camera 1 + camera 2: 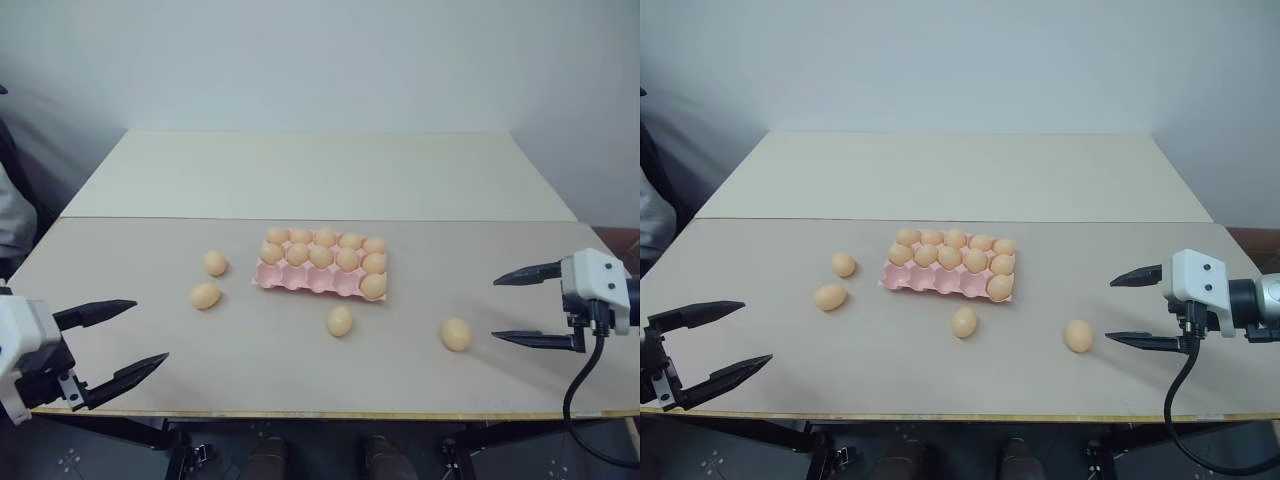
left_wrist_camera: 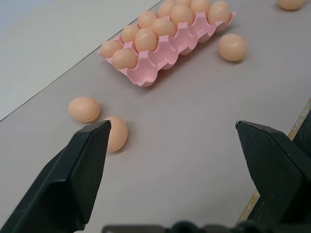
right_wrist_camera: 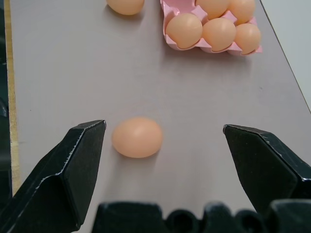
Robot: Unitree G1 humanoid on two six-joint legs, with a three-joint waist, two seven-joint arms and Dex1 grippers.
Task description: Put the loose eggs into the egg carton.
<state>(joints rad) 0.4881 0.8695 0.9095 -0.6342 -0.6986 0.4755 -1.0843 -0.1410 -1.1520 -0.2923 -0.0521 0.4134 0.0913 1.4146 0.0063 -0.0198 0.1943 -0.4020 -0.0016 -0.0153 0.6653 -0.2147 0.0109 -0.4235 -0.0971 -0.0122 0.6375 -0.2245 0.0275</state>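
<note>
The pink egg carton (image 1: 300,279) lies mid-table, most cups filled, with several empty cups along its near row. Several loose eggs rest on the table: two left of the carton (image 1: 215,263) (image 1: 205,296), one in front of it (image 1: 340,321), one further right (image 1: 456,334). My left gripper (image 1: 150,330) is open, hovering near the front left edge, well short of the left eggs (image 2: 116,133). My right gripper (image 1: 494,309) is open too, just right of the rightmost egg (image 3: 137,137), which sits ahead of its fingers, nearer one of them.
A second, cream-coloured table (image 1: 320,170) adjoins the far side. Part of a person (image 1: 10,215) shows at the left edge. The table's front edge (image 1: 320,412) runs just below both grippers.
</note>
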